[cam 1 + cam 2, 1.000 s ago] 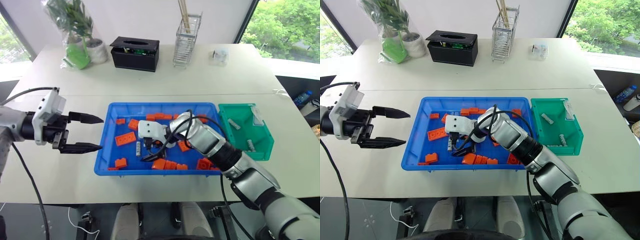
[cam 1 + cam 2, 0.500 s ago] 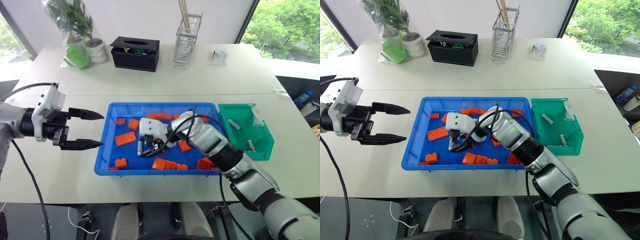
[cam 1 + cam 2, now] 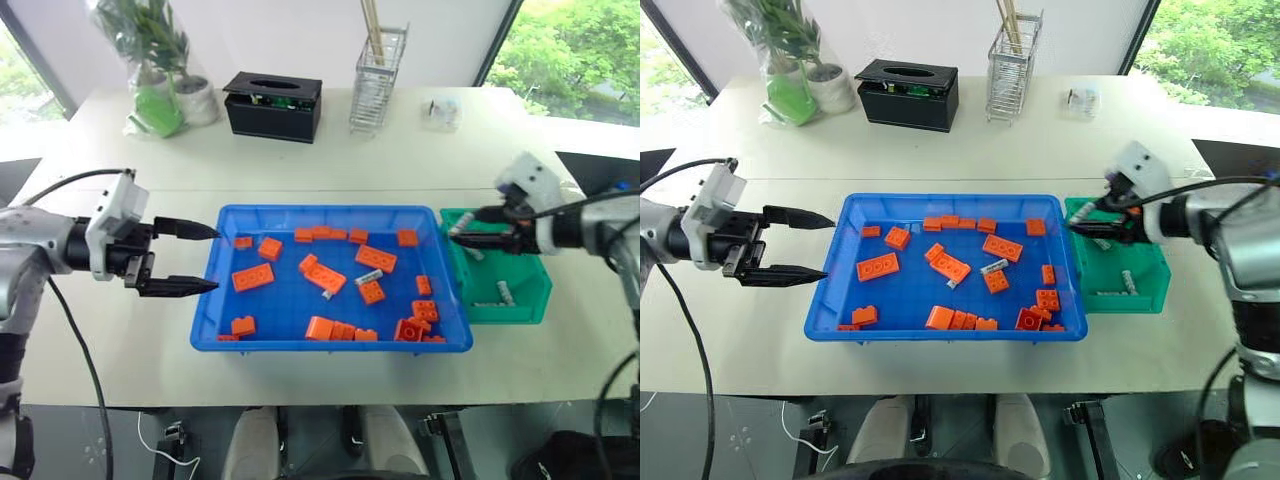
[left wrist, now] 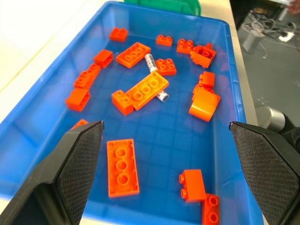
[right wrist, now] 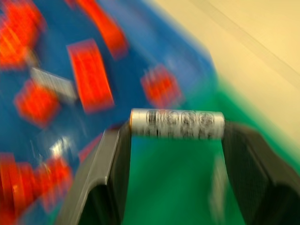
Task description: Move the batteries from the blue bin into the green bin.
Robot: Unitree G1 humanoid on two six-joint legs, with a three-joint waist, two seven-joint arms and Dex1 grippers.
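Battery (image 5: 176,123) sits clamped end to end between the right tool's (image 3: 462,238) fingers, over the green bin's (image 3: 523,296) left rim at centre right. Left tool (image 3: 196,258) hangs released at centre left, beside the blue bin (image 3: 328,343), where two batteries (image 3: 368,277) lie among orange bricks (image 3: 252,277).

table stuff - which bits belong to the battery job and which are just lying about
Job: blue bin, green bin, batteries in the blue bin, battery held by right gripper.
Lying about: orange bricks, plant, black box, wire rack.
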